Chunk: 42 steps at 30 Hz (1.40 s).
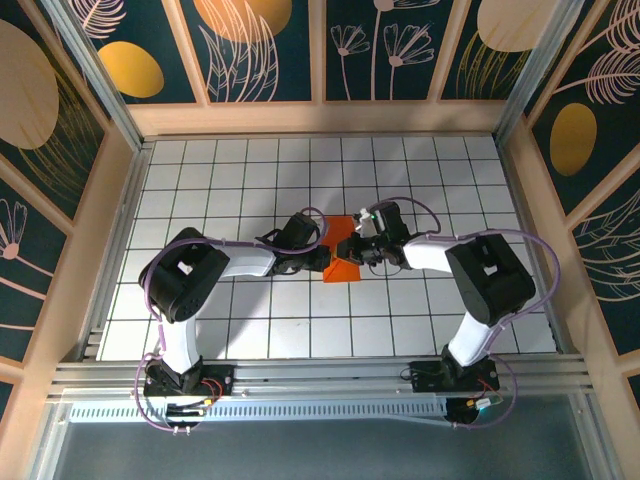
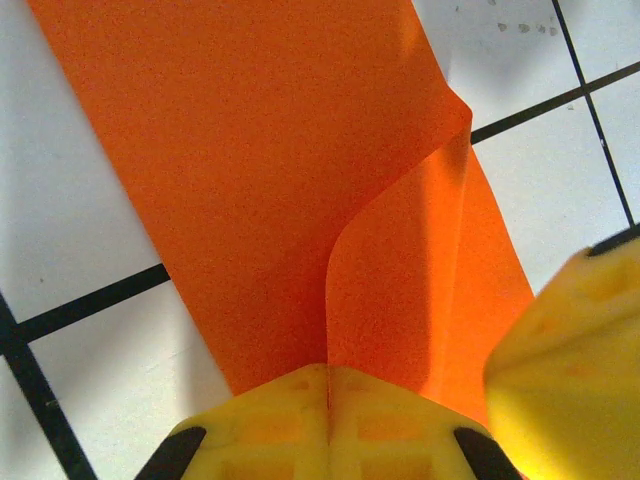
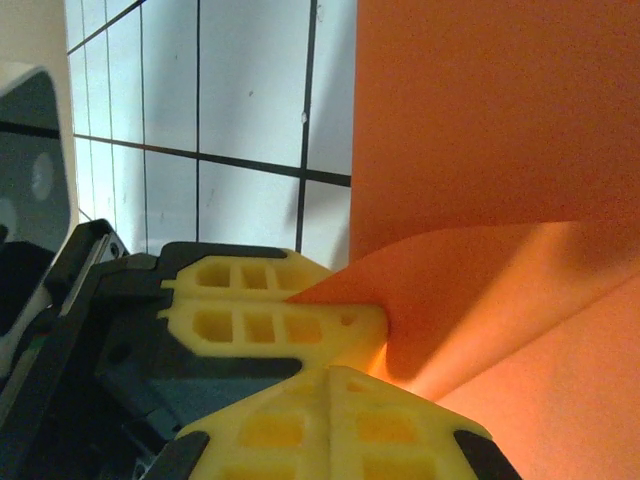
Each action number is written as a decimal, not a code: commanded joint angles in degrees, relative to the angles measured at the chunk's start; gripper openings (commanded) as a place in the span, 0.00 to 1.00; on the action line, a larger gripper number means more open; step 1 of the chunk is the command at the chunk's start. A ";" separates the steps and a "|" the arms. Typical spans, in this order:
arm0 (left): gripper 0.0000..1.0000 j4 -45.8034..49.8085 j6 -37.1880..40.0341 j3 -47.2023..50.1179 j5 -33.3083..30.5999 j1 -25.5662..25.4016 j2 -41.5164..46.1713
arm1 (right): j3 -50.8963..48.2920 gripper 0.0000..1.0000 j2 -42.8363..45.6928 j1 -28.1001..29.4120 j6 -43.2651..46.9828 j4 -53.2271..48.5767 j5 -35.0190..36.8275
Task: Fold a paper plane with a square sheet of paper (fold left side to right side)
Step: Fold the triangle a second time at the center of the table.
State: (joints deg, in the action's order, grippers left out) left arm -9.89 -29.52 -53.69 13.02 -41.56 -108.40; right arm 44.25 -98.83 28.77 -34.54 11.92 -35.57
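From above, we see the square sheet of paper lying on the table near its middle, partly folded. The left gripper comes to the sheet from its left side. The right gripper meets it from the right, and the two almost touch over the paper. Around the sheet, white tiles lie bare on all sides, so we judge there is room to swing either arm outward.

From the left wrist, we see the left gripper closed, a lifted orange layer running into the seam of its tips. That layer curls up and over the flat part, its free edge standing clear of the table. One yellow finger of the right gripper sits just right of the curl.

From the right wrist, we see the right gripper closed at the foot of the raised flap. We cannot tell whether it pinches any paper.

We judge the left-to-right fold is mid-way. The next move calls for carrying the lifted edge across to the sheet's right edge, aligning it, then pressing the crease.
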 commanded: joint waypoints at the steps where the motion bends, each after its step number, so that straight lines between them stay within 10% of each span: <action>1: 0.00 2.95 1.28 0.88 -0.35 0.17 -2.19 | 1.32 0.00 -1.41 0.36 -0.35 0.65 1.89; 24: 0.00 3.47 1.30 0.52 -0.53 0.21 -2.20 | 1.01 0.00 -3.77 0.33 2.37 -3.92 6.10; 42: 0.23 5.25 -0.45 0.52 -4.87 0.24 4.42 | 0.05 0.00 -4.87 0.35 2.99 -6.12 8.23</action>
State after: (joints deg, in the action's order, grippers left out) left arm -8.27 -29.93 -53.65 11.29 -41.67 -106.98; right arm 44.53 -102.08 28.80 -32.93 8.69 -30.11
